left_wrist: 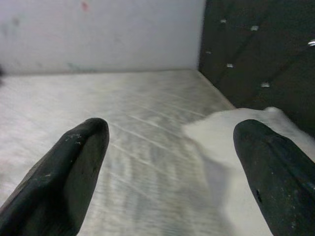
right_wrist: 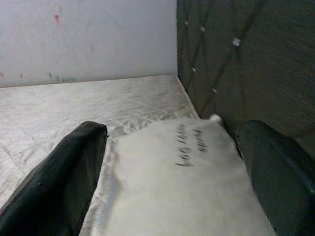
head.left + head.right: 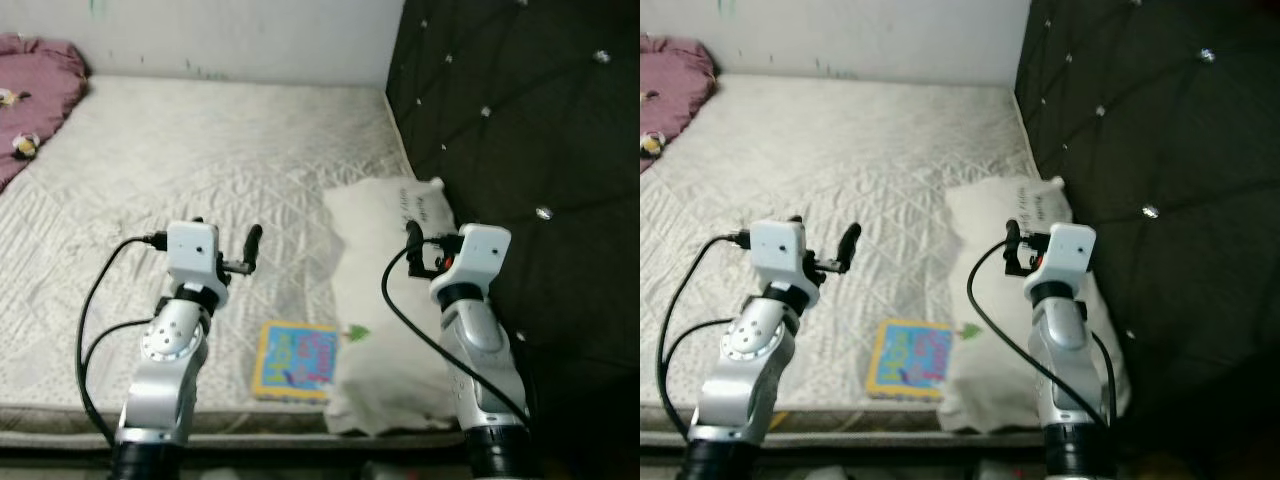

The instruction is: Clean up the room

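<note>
Both pincers are hovering spread wide over a bed, gripping nothing.

A white pillow [image 3: 385,300] is lying along the right side of the quilted mattress [image 3: 200,160], against the dark tufted headboard [image 3: 520,130], with handwriting showing on its far end. A colourful book [image 3: 293,361] is resting flat near the mattress's front edge, touching the pillow's left side. The right pincer [image 2: 170,172] is hanging above the pillow, fingers [image 2: 54,182] far apart. The left pincer [image 1: 172,167] is hanging above bare mattress left of the pillow, fingers equally wide. A maroon blanket [image 3: 35,95] is lying bunched at the far left corner, beside the white wall [image 3: 240,35].
</note>
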